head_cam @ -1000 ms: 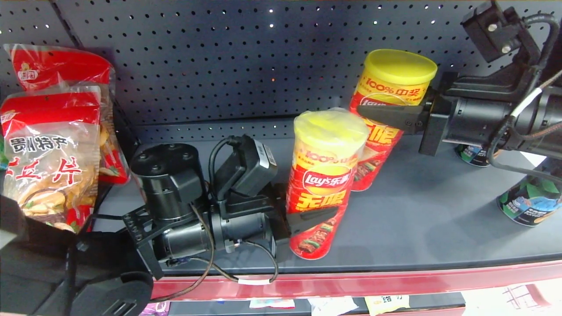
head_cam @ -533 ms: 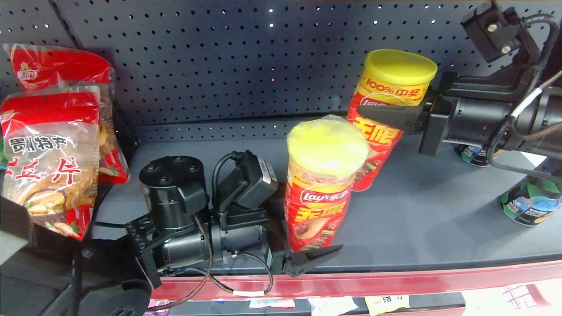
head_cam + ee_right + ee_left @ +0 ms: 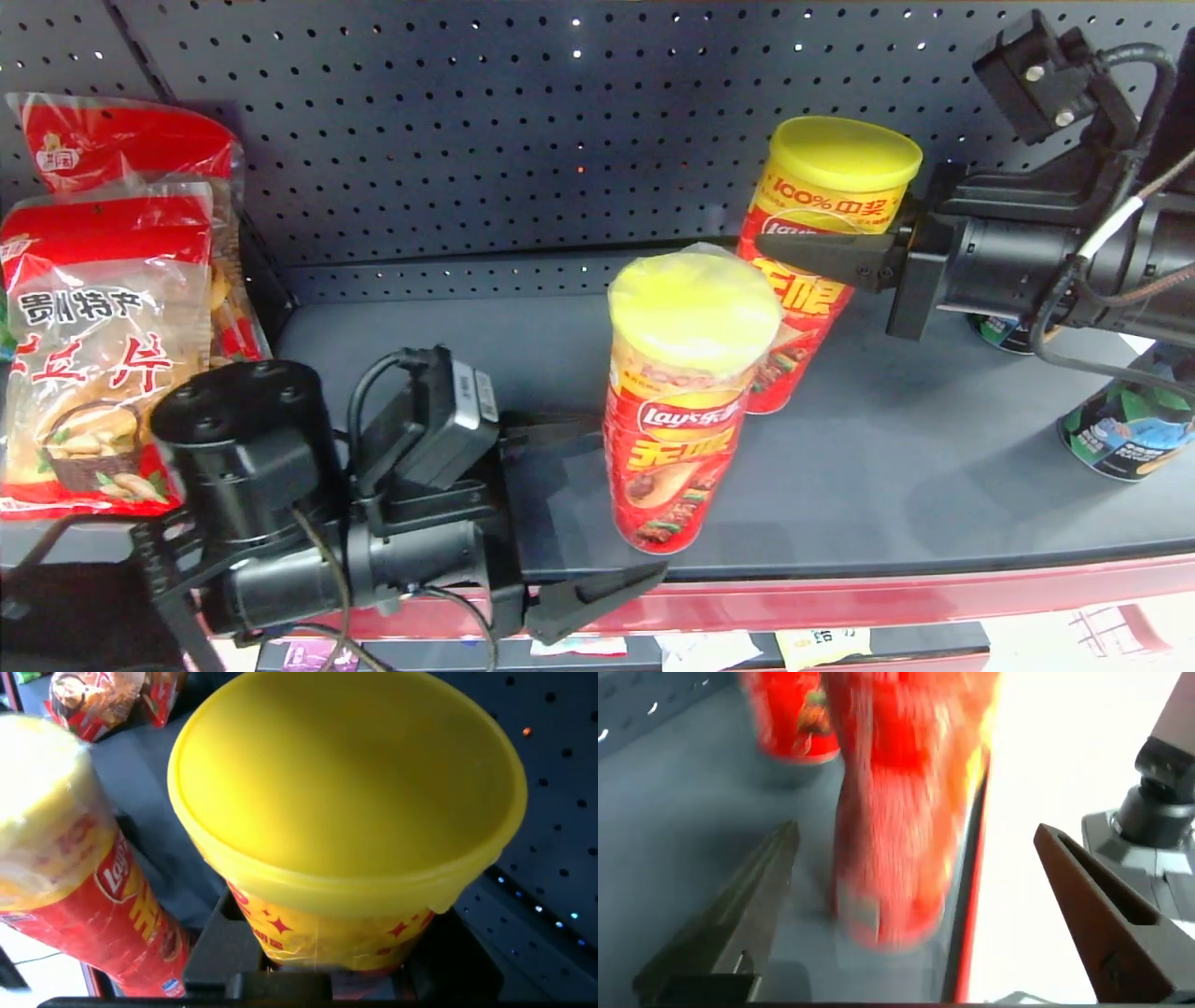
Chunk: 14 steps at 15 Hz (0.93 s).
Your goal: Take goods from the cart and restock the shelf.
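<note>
Your left gripper (image 3: 630,495) is showing tapered dark fingers (image 3: 738,924), a round black joint cap (image 3: 233,411) dotted with screws, and a black cable (image 3: 355,415) looping beside it. Your right gripper (image 3: 784,233) is wearing matte black, carrying a boxy camera (image 3: 1032,75) with two silver screws and a white-sleeved cable (image 3: 1116,219).

front chip can (image 3: 686,401): red tube, yellow lid under crinkly clear wrap, standing upright and free near the front lip of the dark grey shelf (image 3: 934,467). back chip can (image 3: 826,201): same red tube but bare yellow lid, just behind the first and off to its right, deeper on the shelf, pinched around the upper half by the right gripper (image 3: 810,245). looks tipped a little, can't tell if the base sits flat.
</note>
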Tool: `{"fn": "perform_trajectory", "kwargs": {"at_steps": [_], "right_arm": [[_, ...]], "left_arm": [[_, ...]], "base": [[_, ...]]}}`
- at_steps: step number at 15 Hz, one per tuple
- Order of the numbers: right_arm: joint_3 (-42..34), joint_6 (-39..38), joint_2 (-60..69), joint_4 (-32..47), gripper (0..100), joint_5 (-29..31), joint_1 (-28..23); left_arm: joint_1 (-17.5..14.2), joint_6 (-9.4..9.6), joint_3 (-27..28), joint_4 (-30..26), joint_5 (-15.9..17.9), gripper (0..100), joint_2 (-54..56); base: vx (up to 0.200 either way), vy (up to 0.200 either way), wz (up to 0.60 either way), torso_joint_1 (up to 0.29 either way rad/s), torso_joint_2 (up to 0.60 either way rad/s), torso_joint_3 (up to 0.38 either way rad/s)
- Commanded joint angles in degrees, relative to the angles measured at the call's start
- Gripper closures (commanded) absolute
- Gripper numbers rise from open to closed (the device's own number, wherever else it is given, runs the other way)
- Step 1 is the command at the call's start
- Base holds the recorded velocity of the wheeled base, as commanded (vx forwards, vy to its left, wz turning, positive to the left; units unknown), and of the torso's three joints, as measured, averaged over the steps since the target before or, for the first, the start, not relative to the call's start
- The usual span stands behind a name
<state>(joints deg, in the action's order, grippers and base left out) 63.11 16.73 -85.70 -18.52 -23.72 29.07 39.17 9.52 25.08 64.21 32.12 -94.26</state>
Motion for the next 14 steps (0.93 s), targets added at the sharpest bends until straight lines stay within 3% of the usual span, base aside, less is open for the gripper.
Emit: {"fn": "perform_trajectory", "kwargs": {"at_steps": [1, 3, 5, 6, 7, 9, 11, 13, 14], "right_arm": [[-0.09, 0.06, -0.17, -0.03, 100, -0.01, 0.02], [0.08, 0.06, -0.17, -0.12, 100, 0.61, 0.02], [-0.01, 0.06, 0.09, -0.12, 100, 0.7, -0.07], [-0.09, 0.06, 0.09, -0.12, 100, 0.7, -0.07], [-0.09, -0.03, 0.09, -0.2, 100, 0.61, -0.16], [0.08, -0.03, 0.01, -0.2, 100, 0.52, -0.16], [0.17, -0.03, -0.17, -0.2, 100, 0.34, -0.16], [0.35, -0.03, -0.17, -0.29, 100, 0.26, -0.16], [0.43, -0.03, -0.17, -0.29, 100, 0.17, -0.16]], "left_arm": [[-3.57, -0.03, -6.71, -0.05, 0.13, 0, 8.3], [-10.6, -0.12, -10.49, -0.66, -0.13, 0, 14.89], [-19.48, -0.2, -6.36, -1.37, -0.48, 0, 18.76], [-22.47, -0.2, -4.69, -1.72, -0.66, 0, 19.64], [-29.85, -0.12, -2.22, -4.79, -2.15, 0, 23.95], [-36.44, -0.2, -8.73, -9.36, -2.94, 0, 34.4], [-37.15, -0.29, -15.41, -12.62, -4.09, 0, 42.58], [-38.9, -0.56, -21.03, -24.31, -17.44, 0, 56.73], [-38.9, -2.23, -22.62, -31.51, -20.61, 0, 64.11]], "base": [[0.0, 0.0, 0.0, 0.0, 0.0, 0.0], [0.0, 0.0, 0.0, 0.0, 0.0, 0.0], [0.0, 0.0, 0.0, 0.0, 0.0, 0.0], [0.0, 0.0, 0.0, 0.0, 0.0, 0.0], [0.0, 0.0, 0.0, 0.0, 0.0, 0.0], [0.0, 0.0, 0.0, 0.0, 0.0, 0.0], [0.0, 0.0, 0.0, 0.0, 0.0, 0.0], [0.0, 0.0, 0.0, 0.0, 0.0, 0.0], [0.0, 0.0, 0.0, 0.0, 0.0, 0.0]]}}
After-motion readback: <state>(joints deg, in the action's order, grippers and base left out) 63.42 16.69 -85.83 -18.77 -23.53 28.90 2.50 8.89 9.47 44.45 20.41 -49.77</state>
